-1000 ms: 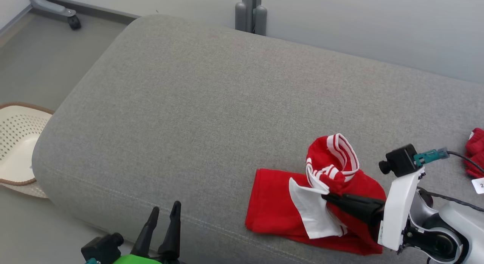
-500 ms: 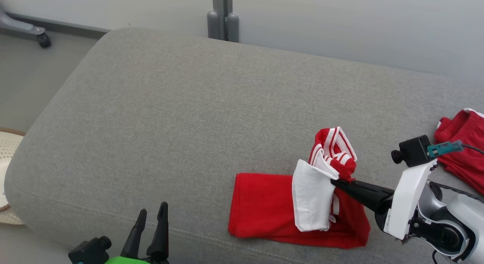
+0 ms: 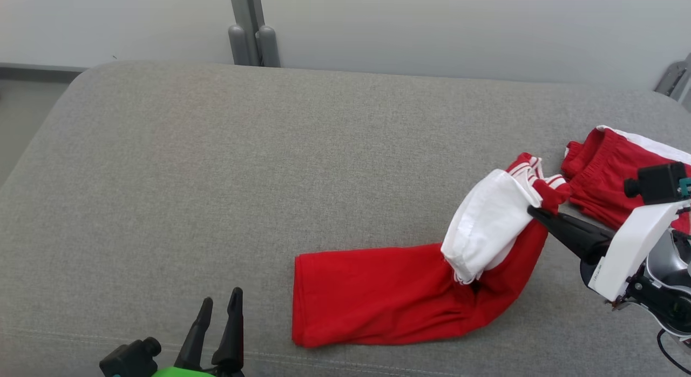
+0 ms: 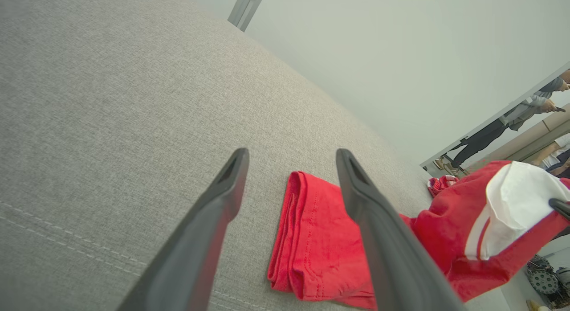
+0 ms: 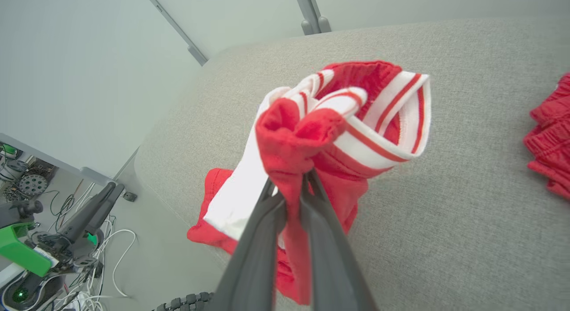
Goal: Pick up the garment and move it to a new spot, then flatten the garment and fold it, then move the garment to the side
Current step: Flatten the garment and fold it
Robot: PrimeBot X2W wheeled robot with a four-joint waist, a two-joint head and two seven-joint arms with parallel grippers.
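Head view, 7 o'clock: the left tool is held released, fingers spread, nothing between them, well apart from the cloth.

5 o'clock: the garment, red shorts with white striped trim, is found half raised. Its hem end is laid on the grey cushion; its waistband end is lifted toward 3 o'clock.

3 o'clock: the right tool is clenched on a bunch of red fabric by the waistband.

2 o'clock: a second red garment is seen lying just beside the lifted end.

Progress, as judged: the pick-up is done and the garment is taken to be mid-move. The hem end appears doubled, so some folding may be done, but the raised half is bunched. Whether this is the first move or the last cannot be told. Setting down is left.

Writing: no brand or label is made out on the cloth. Small print on the right tool's pale housing cannot be read.
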